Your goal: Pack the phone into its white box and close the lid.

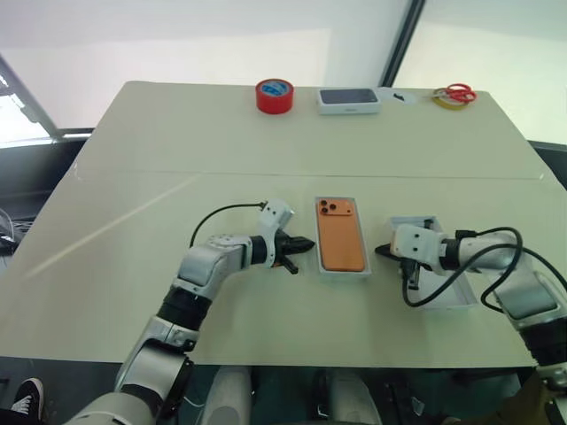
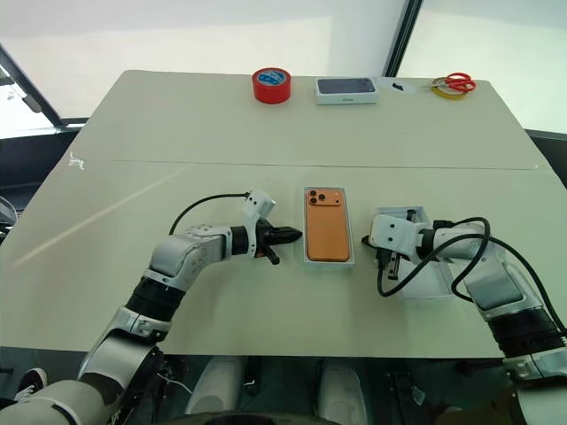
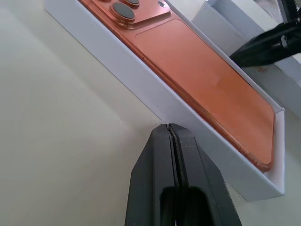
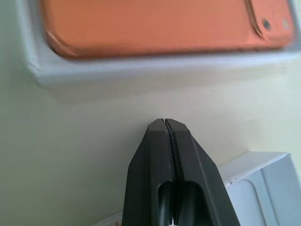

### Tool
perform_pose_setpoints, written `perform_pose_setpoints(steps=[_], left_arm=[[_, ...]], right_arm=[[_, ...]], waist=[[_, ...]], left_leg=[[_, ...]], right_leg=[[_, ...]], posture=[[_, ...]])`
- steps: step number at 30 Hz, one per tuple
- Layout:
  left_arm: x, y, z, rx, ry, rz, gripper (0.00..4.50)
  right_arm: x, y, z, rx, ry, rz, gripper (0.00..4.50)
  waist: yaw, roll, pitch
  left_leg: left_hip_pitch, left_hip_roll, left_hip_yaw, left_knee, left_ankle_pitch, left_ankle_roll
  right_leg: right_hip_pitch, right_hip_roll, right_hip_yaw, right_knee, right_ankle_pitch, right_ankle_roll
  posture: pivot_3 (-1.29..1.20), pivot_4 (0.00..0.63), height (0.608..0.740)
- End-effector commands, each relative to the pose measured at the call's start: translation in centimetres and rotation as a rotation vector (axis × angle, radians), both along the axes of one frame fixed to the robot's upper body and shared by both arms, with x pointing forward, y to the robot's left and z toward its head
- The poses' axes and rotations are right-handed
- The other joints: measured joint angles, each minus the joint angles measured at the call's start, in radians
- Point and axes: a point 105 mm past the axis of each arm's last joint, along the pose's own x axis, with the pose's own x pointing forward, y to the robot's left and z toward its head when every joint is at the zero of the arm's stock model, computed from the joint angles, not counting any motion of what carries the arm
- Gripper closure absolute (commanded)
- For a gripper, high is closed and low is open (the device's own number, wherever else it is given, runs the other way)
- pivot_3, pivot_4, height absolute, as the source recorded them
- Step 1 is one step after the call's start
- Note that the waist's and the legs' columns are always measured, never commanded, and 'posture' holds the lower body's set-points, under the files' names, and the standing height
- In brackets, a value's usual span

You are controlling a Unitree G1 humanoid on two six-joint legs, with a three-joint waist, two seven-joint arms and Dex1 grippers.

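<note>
Pointing inward at the white box (image 1: 343, 267), both grippers are clenched and empty in the head views: the left gripper (image 1: 304, 243) just beside its left wall, the right gripper (image 1: 383, 251) near its right wall, over the lid (image 1: 450, 294). The phone (image 1: 341, 235) lies back-up inside the box. Left wrist view: fingertips (image 3: 170, 134) pressed together, close against the box wall. Right wrist view: fingers (image 4: 164, 129) shut, short of the box.
</note>
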Motion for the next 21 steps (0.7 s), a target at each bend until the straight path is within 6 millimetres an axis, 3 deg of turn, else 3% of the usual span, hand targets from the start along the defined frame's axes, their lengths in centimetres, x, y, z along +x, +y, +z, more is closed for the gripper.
perform_pose_setpoints(steps=[1,4,5,7,9,12,14,15,17,21], left_arm=[[0.8,3.1,1.5,0.008,-0.088,0.070,4.45],[0.6,5.5,2.6,0.005,-0.128,0.083,4.45],[0.4,6.2,2.9,-0.014,-0.115,0.082,4.22],[-0.3,7.5,3.9,-0.019,-0.158,0.050,3.61],[-0.7,8.2,4.4,-0.010,-0.193,0.028,2.65],[-1.5,9.4,5.0,0.024,-0.272,-0.009,1.11],[-2.7,10.3,5.5,0.064,-0.359,-0.075,0.03],[-3.1,10.6,5.6,0.069,-0.381,-0.101,0.00],[-3.7,11.0,6.0,0.068,-0.427,-0.127,0.00],[-4.3,12.3,5.2,0.152,-0.544,-0.189,0.00]], right_arm=[[0.1,-2.6,0.4,-0.091,-0.029,-0.030,4.50],[-0.5,-3.2,0.9,-0.049,0.000,-0.040,4.50],[-0.7,-2.7,1.4,0.032,0.035,-0.053,4.50],[-1.4,-1.5,2.7,0.176,0.086,-0.050,3.94],[-2.0,-1.1,3.2,0.216,0.096,-0.038,3.16],[-2.6,-1.3,4.1,0.281,0.094,-0.073,1.61],[-1.8,-2.1,5.3,0.341,0.013,-0.189,0.50],[-1.6,-2.3,5.6,0.375,-0.001,-0.244,0.03],[-1.6,-2.7,5.6,0.439,0.001,-0.349,0.03],[-4.0,-2.1,3.5,0.401,0.083,-0.451,0.03]], waist=[[0.002,0.000,0.000],[0.004,0.001,0.000],[0.006,0.001,0.000],[0.007,0.001,0.001],[0.007,0.001,0.001],[0.007,0.002,0.001],[0.005,0.002,0.001],[0.004,0.003,0.001],[0.005,0.004,0.001],[0.011,0.004,0.001]], left_leg=[[0.000,0.000,0.000,0.000,0.000,0.000],[0.000,0.000,0.001,0.000,0.000,0.000],[0.000,0.001,0.001,0.000,0.000,0.000],[-0.002,0.003,0.001,0.000,0.000,0.000],[-0.005,0.004,0.000,0.001,0.000,0.000],[-0.006,0.004,0.001,0.001,0.000,0.000],[-0.006,0.004,0.001,0.001,0.000,0.000],[-0.006,0.005,0.001,0.001,0.000,0.000],[-0.006,0.006,0.002,0.001,0.000,-0.001],[-0.008,0.007,0.001,0.000,0.000,-0.001]], right_leg=[[0.000,0.000,0.000,0.000,0.000,0.000],[-0.001,0.000,0.000,0.000,0.000,0.000],[-0.001,0.000,0.000,0.000,0.000,0.000],[-0.001,0.000,0.000,0.000,0.000,0.000],[-0.004,0.000,0.000,0.000,0.000,0.000],[-0.005,0.000,0.000,0.000,0.000,0.000],[-0.005,0.000,0.000,0.000,0.000,0.000],[-0.006,0.000,0.000,0.000,0.000,-0.001],[-0.007,0.001,0.000,0.000,0.000,-0.001],[-0.010,0.001,0.000,-0.001,0.000,-0.002]], posture=[[0.00,0.150,0.740],[0.00,0.150,0.740],[0.00,0.150,0.740],[0.00,0.150,0.740],[0.00,0.150,0.740],[0.00,0.150,0.740],[0.00,0.150,0.740],[0.00,0.150,0.740],[0.00,0.150,0.740],[0.00,0.150,0.740]])
